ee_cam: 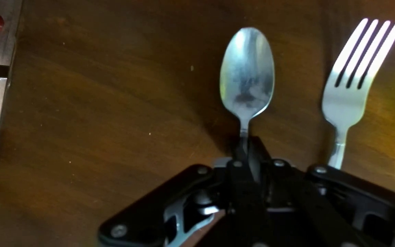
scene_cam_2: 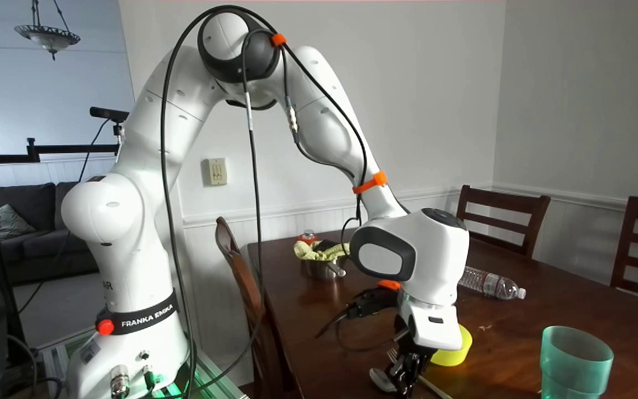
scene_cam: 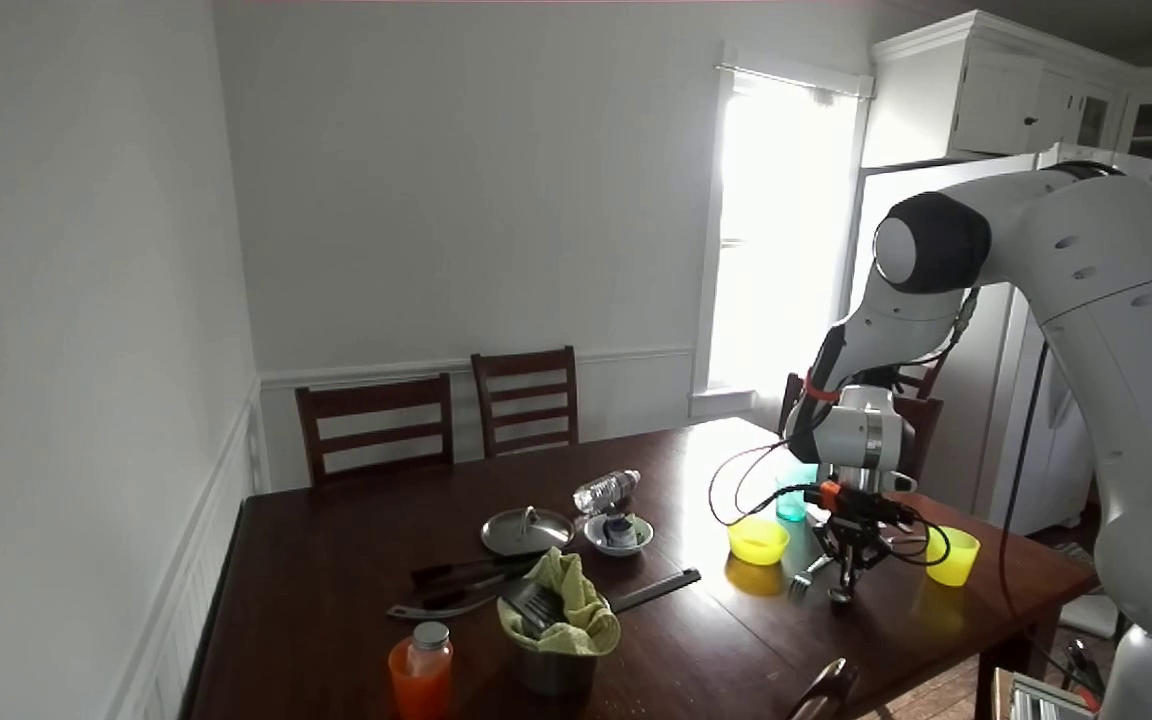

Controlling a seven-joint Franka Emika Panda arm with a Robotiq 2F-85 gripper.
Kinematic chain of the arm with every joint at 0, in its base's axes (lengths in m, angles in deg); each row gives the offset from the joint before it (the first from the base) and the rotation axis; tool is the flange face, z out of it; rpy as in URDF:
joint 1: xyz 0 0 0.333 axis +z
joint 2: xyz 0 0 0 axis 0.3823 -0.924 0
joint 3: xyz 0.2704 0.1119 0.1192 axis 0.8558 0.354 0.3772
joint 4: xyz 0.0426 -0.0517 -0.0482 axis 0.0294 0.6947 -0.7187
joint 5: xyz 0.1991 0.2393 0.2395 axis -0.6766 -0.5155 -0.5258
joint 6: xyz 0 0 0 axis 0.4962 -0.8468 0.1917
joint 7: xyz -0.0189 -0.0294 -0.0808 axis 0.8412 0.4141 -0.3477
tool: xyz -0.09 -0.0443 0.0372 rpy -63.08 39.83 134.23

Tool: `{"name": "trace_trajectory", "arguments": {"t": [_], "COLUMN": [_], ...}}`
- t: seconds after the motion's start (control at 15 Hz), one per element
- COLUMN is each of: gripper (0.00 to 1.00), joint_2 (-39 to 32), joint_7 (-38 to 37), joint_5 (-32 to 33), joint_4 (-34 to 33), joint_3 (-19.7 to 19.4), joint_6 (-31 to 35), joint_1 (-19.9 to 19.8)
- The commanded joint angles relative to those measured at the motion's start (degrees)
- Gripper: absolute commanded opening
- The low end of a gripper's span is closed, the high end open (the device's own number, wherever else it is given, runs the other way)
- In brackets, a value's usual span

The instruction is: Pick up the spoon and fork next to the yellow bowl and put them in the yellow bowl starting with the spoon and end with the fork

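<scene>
steel gleams on the spoon [ee_cam: 247, 72], its handle pinched just below the head by the gripper [ee_cam: 246, 147], drawn narrow around it. in the wrist view the head points to twelve o'clock; whether the spoon touches the table [ee_cam: 115, 113] i cannot tell. the fork [ee_cam: 344, 104] lies near, at the spoon's three o'clock, tines toward one. in an exterior view the yellow bowl [scene_cam: 758, 548] stands on the table at ten o'clock from the gripper, the fork between the two. a yellow cup [scene_cam: 953, 562] stands between two and three o'clock, a teal cup [scene_cam: 791, 506] at eleven. well apart, between eight and nine, a steel pot [scene_cam: 554, 672] holds a green cloth [scene_cam: 579, 600] and a black spatula [scene_cam: 534, 607], with an orange cup [scene_cam: 418, 690] at the pot's nine o'clock and a metal lid [scene_cam: 513, 536] at its twelve. in an exterior view the arm [scene_cam_2: 330, 119] partly hides the yellow bowl.
</scene>
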Motion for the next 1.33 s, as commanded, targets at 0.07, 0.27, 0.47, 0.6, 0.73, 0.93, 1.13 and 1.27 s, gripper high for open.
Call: {"name": "trace_trajectory", "arguments": {"t": [0.07,0.27,0.47,0.6,0.73,0.93,1.13,1.27], "gripper": [0.02,0.02,0.02,0.02,0.02,0.02,0.02,0.02], "joint_2": [1.34,5.36,8.78,9.89,9.97,8.94,7.36,6.06], "joint_7": [0.78,-0.63,-2.33,-3.30,-3.94,-3.80,-3.07,-3.12], "joint_5": [-1.19,1.04,3.66,5.59,6.40,5.88,4.20,3.65], "joint_4": [-0.30,2.13,2.67,1.67,-0.23,-2.92,-5.94,-7.83], "joint_3": [-0.12,-2.07,-3.96,-4.80,-4.44,-3.18,-1.57,-0.82], "joint_6": [-1.67,-2.39,-4.28,-5.23,-6.54,-7.67,-9.47,-10.00], "joint_1": [-0.38,2.11,4.63,6.26,7.02,7.39,6.83,6.66]}}
